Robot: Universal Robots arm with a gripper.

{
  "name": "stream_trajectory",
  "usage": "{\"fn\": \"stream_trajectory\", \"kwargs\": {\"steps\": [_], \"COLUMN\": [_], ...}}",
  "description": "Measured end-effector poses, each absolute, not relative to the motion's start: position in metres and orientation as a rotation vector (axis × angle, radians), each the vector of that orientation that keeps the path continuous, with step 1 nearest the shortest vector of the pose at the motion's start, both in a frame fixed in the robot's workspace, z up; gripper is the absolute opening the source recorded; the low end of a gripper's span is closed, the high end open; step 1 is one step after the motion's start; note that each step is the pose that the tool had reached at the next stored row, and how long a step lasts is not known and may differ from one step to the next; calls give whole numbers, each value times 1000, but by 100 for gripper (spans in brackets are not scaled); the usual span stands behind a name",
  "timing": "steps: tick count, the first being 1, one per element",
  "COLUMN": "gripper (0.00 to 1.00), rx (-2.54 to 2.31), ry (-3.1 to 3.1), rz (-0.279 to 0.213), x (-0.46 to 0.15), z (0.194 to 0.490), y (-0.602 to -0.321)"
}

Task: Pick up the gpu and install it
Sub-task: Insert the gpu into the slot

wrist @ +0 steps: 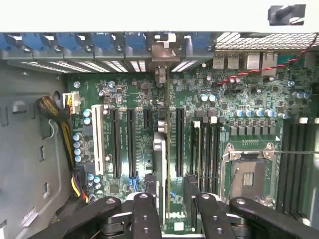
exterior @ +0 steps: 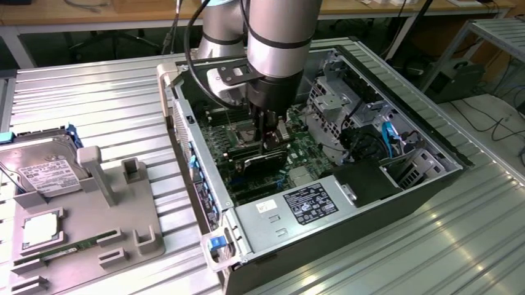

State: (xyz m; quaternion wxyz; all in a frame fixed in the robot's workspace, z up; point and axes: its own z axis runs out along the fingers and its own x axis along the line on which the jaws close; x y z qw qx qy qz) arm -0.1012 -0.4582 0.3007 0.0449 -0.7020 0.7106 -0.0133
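surface: ribbed metal table (exterior: 98,104) | on it: open computer case (exterior: 426,203), grey fixture tray (exterior: 123,239)

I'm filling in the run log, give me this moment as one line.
end effector: part open around thin black-and-green gpu card | position: inside open black computer case, card edge-on over green motherboard | install: seating not confirmed

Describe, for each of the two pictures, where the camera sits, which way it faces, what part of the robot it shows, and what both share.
Exterior view: off the arm, raised, looking down into the open computer case; the arm reaches inside.
Wrist view: on the wrist, looking straight down at the motherboard; the pincer is part open around the gpu, seen edge-on.
Shared: pincer, gpu, motherboard.
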Motion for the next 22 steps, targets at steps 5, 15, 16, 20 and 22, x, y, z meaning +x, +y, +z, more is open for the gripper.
{"fn": "stream_trajectory", "kwargs": {"steps": [5, 15, 16, 20, 22], "gripper": [36, 11, 11, 11, 11], "rx": [-2145, -2145, -2145, -2145, -2145], "ry": [2171, 2171, 2171, 2171, 2171], "rz": [-41, -41, -41, -41, -41], "x": [-101, -101, -101, -101, -101], "z": [301, 301, 301, 301, 301], "y": [-458, -458, -458, -458, -458]}}
